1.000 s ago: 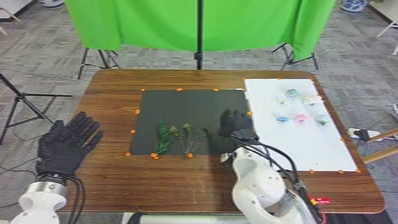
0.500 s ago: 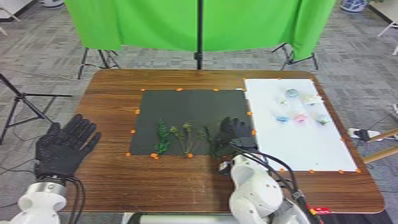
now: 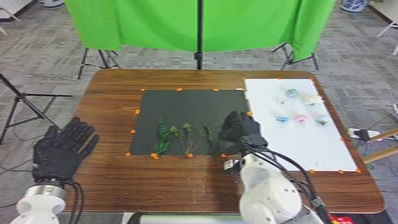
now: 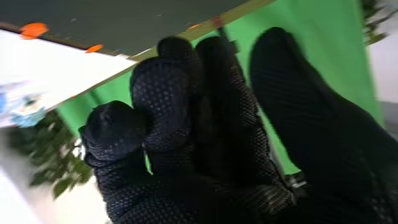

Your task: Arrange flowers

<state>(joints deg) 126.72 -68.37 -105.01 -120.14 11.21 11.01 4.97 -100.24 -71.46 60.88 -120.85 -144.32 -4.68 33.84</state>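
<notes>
In the head view, three green stems lie on the dark mat [image 3: 182, 107]: a fuller leafy one [image 3: 163, 137], a pale budded one [image 3: 187, 137] and a thin one [image 3: 209, 135]. Just right of the thin stem is my right hand [image 3: 242, 131], over the mat's right edge. In the right wrist view the right hand [image 4: 169, 115] has partly curled fingers and holds nothing. My left hand [image 3: 62, 150] lies open at the table's left side. Blue [image 3: 282, 119], pink [image 3: 300, 119] and other pale flowers rest on the white sheet [image 3: 298, 150].
The brown table [image 3: 160, 185] bears orange markers [image 3: 155, 156] along the mat and sheet edges. A green cloth [image 3: 142, 25] hangs beyond the far edge, with a black stand [image 3: 200, 59] in front of it.
My right hand has shifted slightly at the mat's right edge, leaving the thin stem better uncovered than half a second ago. The left hand has moved a little downward. The flowers and stems look unmoved.
</notes>
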